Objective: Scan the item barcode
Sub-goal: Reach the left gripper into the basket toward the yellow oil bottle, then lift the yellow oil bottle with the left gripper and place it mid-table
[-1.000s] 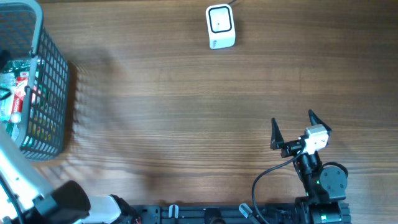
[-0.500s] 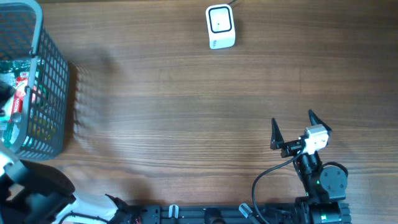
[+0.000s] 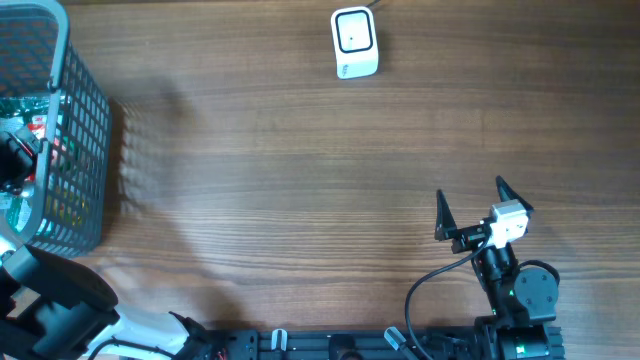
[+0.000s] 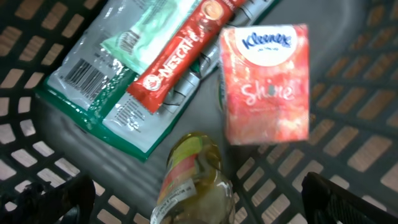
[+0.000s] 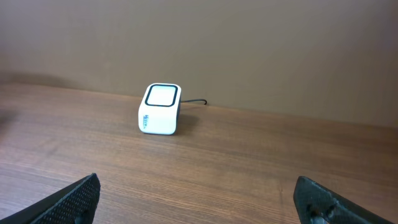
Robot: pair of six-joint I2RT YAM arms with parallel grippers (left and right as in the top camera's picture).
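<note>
Our left gripper (image 4: 202,202) has sunk into the nine o'clock basket (image 3: 90,130), spread wide over the tissues (image 4: 266,84). We judge grasping comes next.

tissue pack (image 4: 266,84) lies in the basket (image 3: 90,120); scanner (image 3: 354,43) stands well right.

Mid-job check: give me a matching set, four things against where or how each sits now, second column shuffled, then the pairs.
1 scanner
2 tissue pack
3 coffee stick
4 right end effector

A lying across the green packets
B open, above the table
C white, at the table's far edge
D orange, right of the bottle in the left wrist view

Pairs: 1-C, 2-D, 3-A, 4-B
</note>
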